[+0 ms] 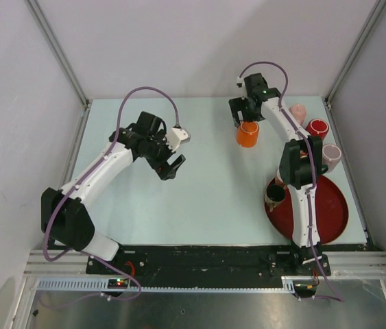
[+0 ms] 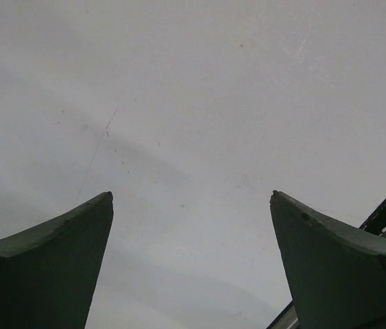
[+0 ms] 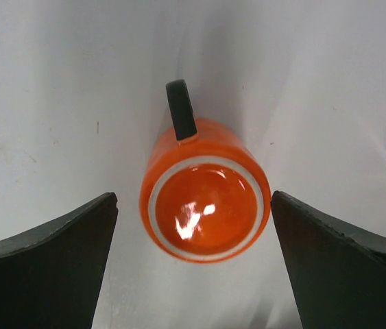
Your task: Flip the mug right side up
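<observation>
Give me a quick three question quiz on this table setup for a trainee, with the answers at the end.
1. True or false: the right gripper is shut on the orange mug.
2. How does the orange mug sit on the table? A) upright B) bottom up C) on its side
3. Fill in: the mug's handle is ____ in colour.
Key: 1 false, it is open, with the mug between the fingers and a gap on each side; 2 B; 3 black.
</observation>
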Robot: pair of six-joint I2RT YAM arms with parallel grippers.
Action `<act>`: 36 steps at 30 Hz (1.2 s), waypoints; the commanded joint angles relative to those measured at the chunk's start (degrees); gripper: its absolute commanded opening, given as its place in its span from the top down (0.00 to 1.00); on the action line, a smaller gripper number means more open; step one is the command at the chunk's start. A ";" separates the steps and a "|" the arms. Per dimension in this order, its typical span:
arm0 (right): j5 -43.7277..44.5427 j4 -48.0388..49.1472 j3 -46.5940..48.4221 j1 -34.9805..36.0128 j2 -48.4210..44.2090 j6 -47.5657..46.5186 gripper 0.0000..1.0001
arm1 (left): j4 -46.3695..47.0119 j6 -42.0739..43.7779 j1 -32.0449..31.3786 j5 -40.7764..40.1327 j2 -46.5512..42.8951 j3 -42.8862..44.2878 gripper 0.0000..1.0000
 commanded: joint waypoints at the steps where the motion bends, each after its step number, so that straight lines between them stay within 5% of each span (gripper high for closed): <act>1: 0.90 -0.03 5.29 0.42 1.96 -2.90 0.01 | 3.27 -1.14 0.74 2.53 -1.43 0.11 0.00; 12: 8.55 0.79 -5.18 3.30 -0.29 -6.12 0.11 | 3.58 -2.06 0.89 3.35 0.44 2.38 0.00; 20: 7.10 -0.76 -16.10 4.78 -8.68 -1.20 0.30 | 3.64 -1.75 0.91 3.57 -0.43 1.96 0.00; 28: 2.19 -10.06 -23.83 11.12 -16.30 -3.59 0.04 | 3.56 -1.07 0.96 3.85 -0.96 1.44 0.00; 36: 7.28 -19.03 -5.14 15.47 -6.84 -14.33 0.01 | 3.58 -1.17 0.94 5.18 -1.78 0.82 0.00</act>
